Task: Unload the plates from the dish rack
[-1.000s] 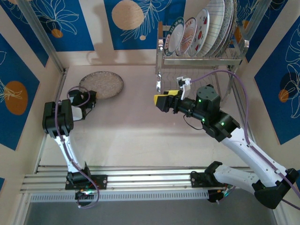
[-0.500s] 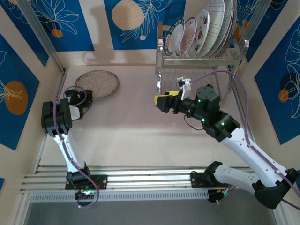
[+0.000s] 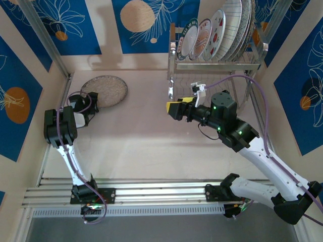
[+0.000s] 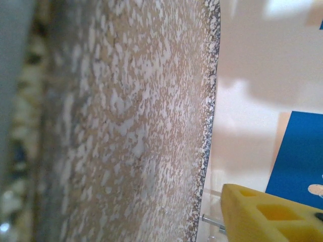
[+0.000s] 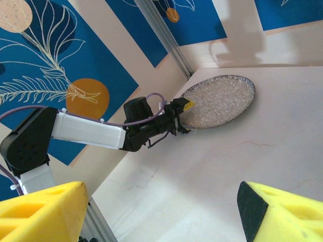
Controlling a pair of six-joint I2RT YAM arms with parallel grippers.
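Bright, soft shadows, blurred left-wrist close-up

A speckled grey-beige round plate (image 3: 104, 91) lies flat on the table at the far left, face up, with a darker rim. At the far right, against the back wall, stands the shiny steel wire dish rack (image 3: 218, 65), two-tiered on legs. Its upper shelf holds a row of plates on edge, close together: a small dark-rimmed plate (image 3: 187, 43) at the left end, a white plate with red slices (image 3: 217, 33), a white grid-lined plate (image 3: 233, 26), and a speckled grey plate (image 3: 247, 22) rightmost.
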